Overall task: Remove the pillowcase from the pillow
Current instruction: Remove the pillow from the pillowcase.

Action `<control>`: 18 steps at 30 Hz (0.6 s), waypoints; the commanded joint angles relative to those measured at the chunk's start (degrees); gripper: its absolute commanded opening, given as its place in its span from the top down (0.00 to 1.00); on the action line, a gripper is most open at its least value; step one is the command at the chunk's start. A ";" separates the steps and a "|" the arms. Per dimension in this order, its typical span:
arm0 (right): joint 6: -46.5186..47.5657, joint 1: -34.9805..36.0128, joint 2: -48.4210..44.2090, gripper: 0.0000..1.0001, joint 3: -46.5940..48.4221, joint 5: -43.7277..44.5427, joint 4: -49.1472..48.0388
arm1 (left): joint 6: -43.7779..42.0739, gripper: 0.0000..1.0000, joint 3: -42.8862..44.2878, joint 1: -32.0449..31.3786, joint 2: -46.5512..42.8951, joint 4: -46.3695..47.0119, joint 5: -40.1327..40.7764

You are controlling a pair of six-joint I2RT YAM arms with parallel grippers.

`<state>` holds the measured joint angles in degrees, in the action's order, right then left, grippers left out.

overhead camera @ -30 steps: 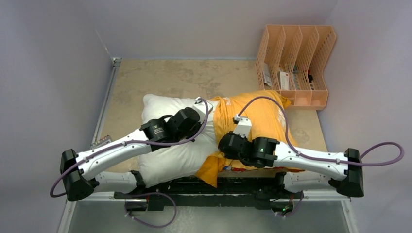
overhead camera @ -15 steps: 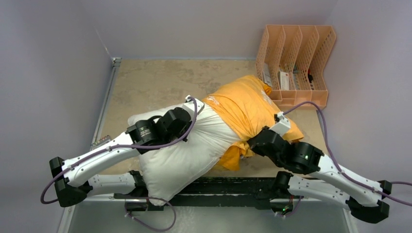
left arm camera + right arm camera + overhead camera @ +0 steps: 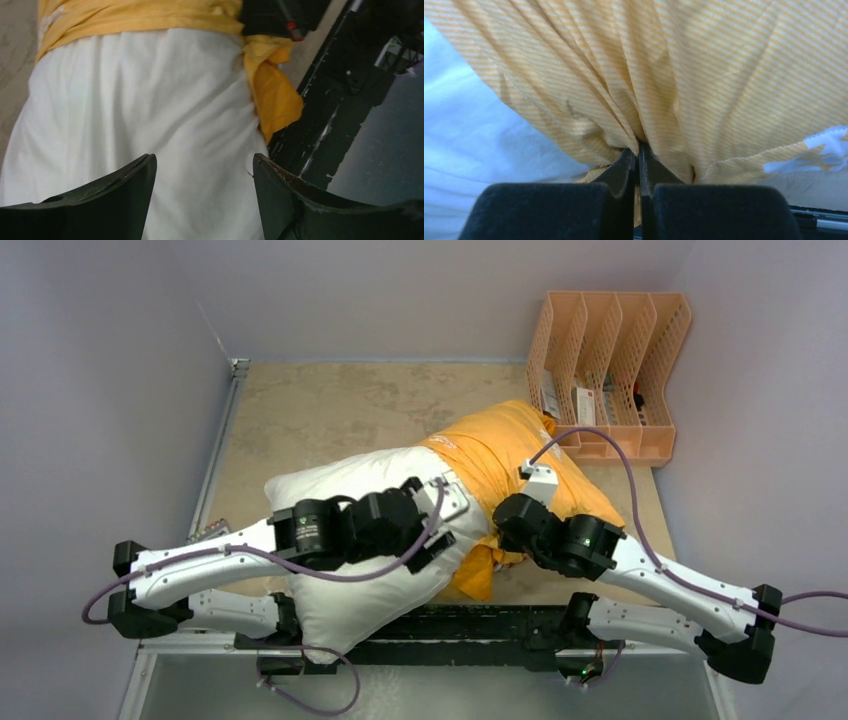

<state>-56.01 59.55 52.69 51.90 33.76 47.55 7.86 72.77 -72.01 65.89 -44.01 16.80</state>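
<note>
You won't find any text you can read: the white lettering (image 3: 447, 441) on the pillowcase (image 3: 500, 465), centre-right of the top view, is too small.

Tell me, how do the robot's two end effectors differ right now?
The left end effector stands open and holds nothing; the right end effector is shut, pinching a bunched fold of cloth. The left end effector is aimed at the bare white pillow; the right end effector grips the orange-yellow pillowcase. Both are black and work close to where the pillowcase ends on the pillow.
</note>
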 commanded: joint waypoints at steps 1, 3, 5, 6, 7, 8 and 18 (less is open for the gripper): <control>1.49 -0.40 -2.68 1.00 2.28 0.86 -4.77 | -0.33 0.29 4.28 -9.14 5.07 -1.01 6.73; 0.52 -0.40 -3.95 1.00 1.90 0.89 -4.85 | 0.67 0.28 2.72 -11.90 5.72 -0.70 10.39; -0.41 -0.40 -4.86 1.00 1.87 1.02 -4.29 | 1.94 0.27 0.60 -13.30 6.27 -0.94 13.10; -0.68 -0.40 -5.20 1.00 1.91 0.93 -4.11 | 2.63 0.27 -0.29 -13.78 6.79 -1.36 14.34; -0.88 -0.40 -5.49 1.00 1.89 0.87 -4.11 | 3.32 0.27 -1.01 -14.55 7.62 -1.93 15.75; -0.98 -0.40 -5.75 1.00 1.91 0.75 -4.23 | 4.02 0.26 -1.62 -15.16 8.57 -2.35 17.43; -2.29 -0.40 -7.47 1.00 2.58 3.21 -1.49 | 8.35 1.00 -0.41 -15.93 22.05 -12.89 30.94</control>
<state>-56.95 59.59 47.31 51.99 30.85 46.11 13.19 70.50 -87.79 85.78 -49.41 39.64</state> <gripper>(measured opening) 0.008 0.053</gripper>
